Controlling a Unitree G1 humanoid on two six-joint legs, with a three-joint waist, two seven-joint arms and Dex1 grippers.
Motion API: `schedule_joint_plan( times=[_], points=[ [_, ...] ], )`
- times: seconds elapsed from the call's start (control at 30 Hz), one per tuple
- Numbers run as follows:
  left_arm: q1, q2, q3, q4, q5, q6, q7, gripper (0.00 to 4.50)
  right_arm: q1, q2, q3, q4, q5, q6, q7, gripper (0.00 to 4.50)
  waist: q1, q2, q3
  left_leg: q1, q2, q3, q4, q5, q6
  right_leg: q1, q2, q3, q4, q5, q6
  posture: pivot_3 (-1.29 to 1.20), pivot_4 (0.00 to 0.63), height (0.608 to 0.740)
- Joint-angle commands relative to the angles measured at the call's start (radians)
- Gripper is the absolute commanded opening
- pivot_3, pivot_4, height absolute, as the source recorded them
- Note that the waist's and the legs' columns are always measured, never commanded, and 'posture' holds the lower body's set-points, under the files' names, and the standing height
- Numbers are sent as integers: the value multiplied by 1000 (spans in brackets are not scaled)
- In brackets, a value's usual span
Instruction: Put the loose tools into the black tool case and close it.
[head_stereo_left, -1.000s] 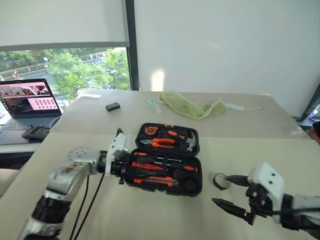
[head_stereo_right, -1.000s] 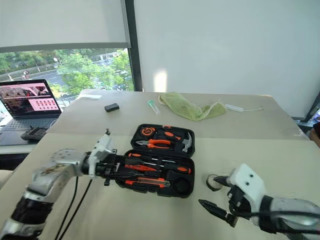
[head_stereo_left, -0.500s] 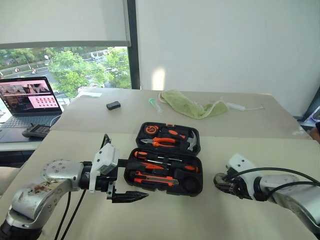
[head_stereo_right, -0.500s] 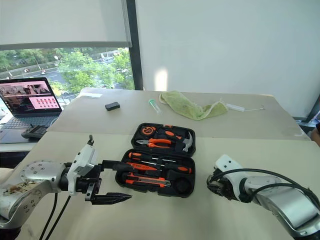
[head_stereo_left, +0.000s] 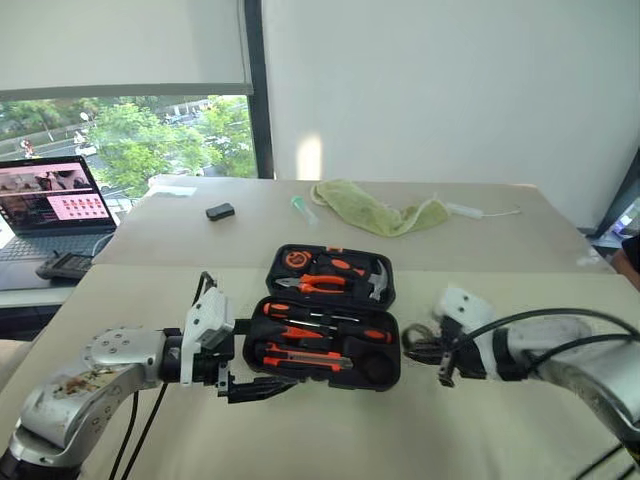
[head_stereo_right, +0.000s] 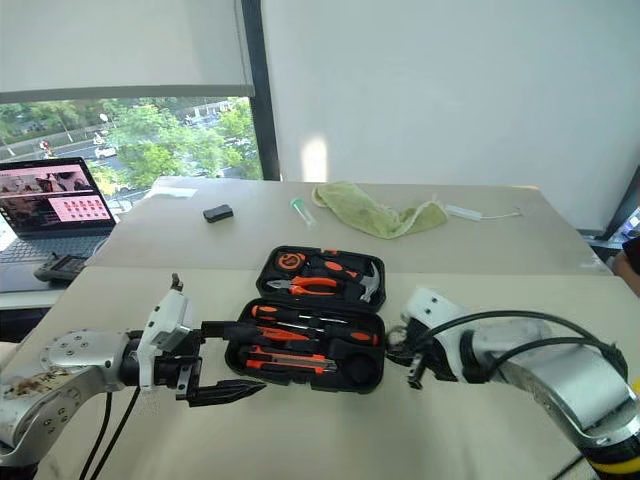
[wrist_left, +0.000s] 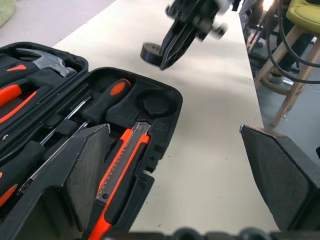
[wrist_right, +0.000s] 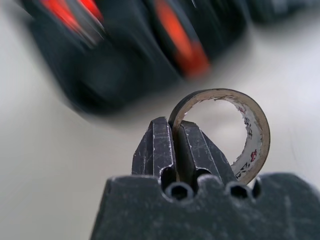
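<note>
the step in hand looks like the last loose piece: the tape roll (wrist_right: 235, 132) is pinched by its wall in the right gripper (wrist_right: 175, 145), whose jaws are clenched on it, one inside the ring and one outside. in the head views that gripper (head_stereo_left: 425, 350) hangs just beside the right end of the tool case (head_stereo_left: 325, 320), with the roll at its tip. the case lies open on the desk (head_stereo_left: 520, 290), lid half to the far side, tray half toward the robot.

the left gripper (head_stereo_left: 262, 380) has its jaws released and spread wide, holding nothing; the case lies just ahead of them and to the left, as the left wrist view shows.

next, i judge, the roll has to travel over the tray to the round empty pocket (wrist_left: 156, 103) at the case's right end, be lowered flat into it and let go. since the roll is held roughly flat, the wrist will likely not need to turn first. closing the lid comes after that.

counts:
- one tool case, open
- one tape roll, held
- two long screwdrivers (head_stereo_left: 318, 318) seated in the tray
- one utility knife (head_stereo_left: 300, 355) along the near edge
- one pliers (head_stereo_left: 315, 283) and one hammer (head_stereo_left: 378, 282) in the lid half
- the small red screwdriver i cannot pick out for certain
</note>
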Motion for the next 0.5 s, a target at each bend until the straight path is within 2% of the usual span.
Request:
schedule_joint_plan(
  times=[0.03,0.13,0.3,0.47,0.5],
  points=[
    [12,22,24,14,17,-43,-18,4500,-106,67,149,14,-22,89,-32,66,1,0,0,0,0,0,0,0,0,0,0,0,0,0,0,0,150,740],
    [31,34,57,18,-4,-41,-30,4500,-121,54,249,18,-62,93,-18,66,8,1,1,-2,-1,0,0,0,0,-1,-2,-2,0,0,-1,0,150,740],
    [100,55,154,-1,-106,17,-37,4500,-133,62,317,39,-99,75,2,66,4,1,1,-4,-2,0,1,3,-5,-2,-5,-4,-1,0,-1,0,150,740],
    [208,72,209,13,-64,-42,-72,4500,-159,83,409,101,-176,15,33,66,0,1,1,-3,-2,0,0,3,-6,-2,-5,-5,-1,-1,-1,0,150,740],
    [222,68,216,19,-54,-56,-74,4500,-163,84,422,112,-188,3,42,419,0,1,1,-3,-2,0,0,3,-6,-2,-4,-6,-1,-1,-1,0,150,740]
  ],
)
